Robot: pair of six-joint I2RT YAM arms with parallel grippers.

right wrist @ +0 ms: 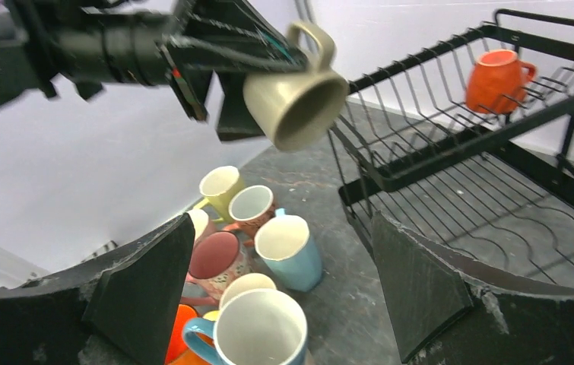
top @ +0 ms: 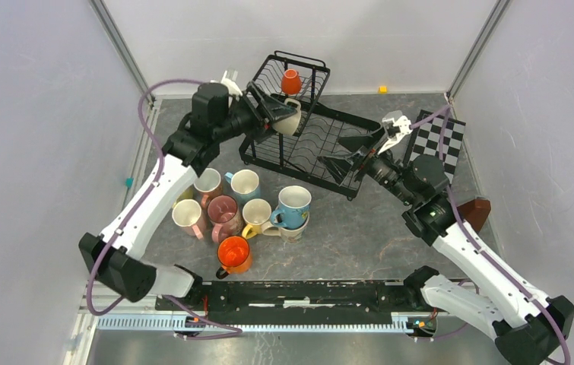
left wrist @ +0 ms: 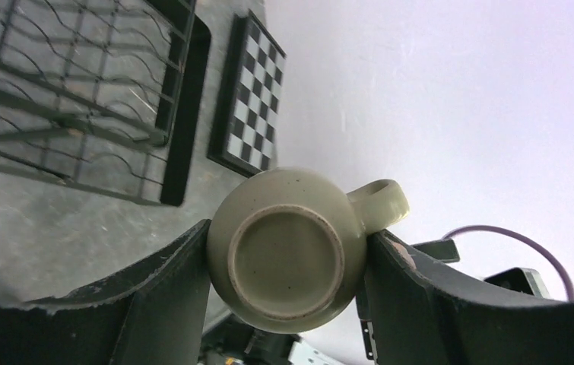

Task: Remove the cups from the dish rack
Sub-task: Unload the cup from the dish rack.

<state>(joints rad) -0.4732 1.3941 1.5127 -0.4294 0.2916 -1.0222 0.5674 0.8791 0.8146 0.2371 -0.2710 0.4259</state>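
Nearest the arm bases, an orange mug (top: 233,253) stands upright at the front of a tight cluster of cups (top: 226,209) on the grey bench (top: 359,236). A blue mug (top: 293,205) in that cluster sits stacked on a cream mug (top: 293,230), which is mostly covered. The cups on the cluster's left edge are partly cut off by the left forearm, so their number is hard to settle. Beside the right forearm lies a brown object (top: 475,211) that is too indistinct to identify. Further in, the right arm reaches high and leftward. Its right hand (top: 350,154) is spread wide with nothing between the fingers, and it sits over the slotted lower tray of the dish rack (top: 310,156). The left arm stretches up and across to the rack's left end. There the left hand (top: 274,112) is clamped on a beige mug (left wrist: 285,251), one finger on each side of its body. The mug is tipped on its side in the air just beside the upper basket. Its base faces the left wrist and its handle points up. Its mouth faces the right wrist camera, but the inside is in shadow. Past it, one small orange cup (top: 290,81) lies tilted in the upper basket. A checkered board (top: 439,141) lies flat to the right of the rack, with one corner hidden under the right arm.
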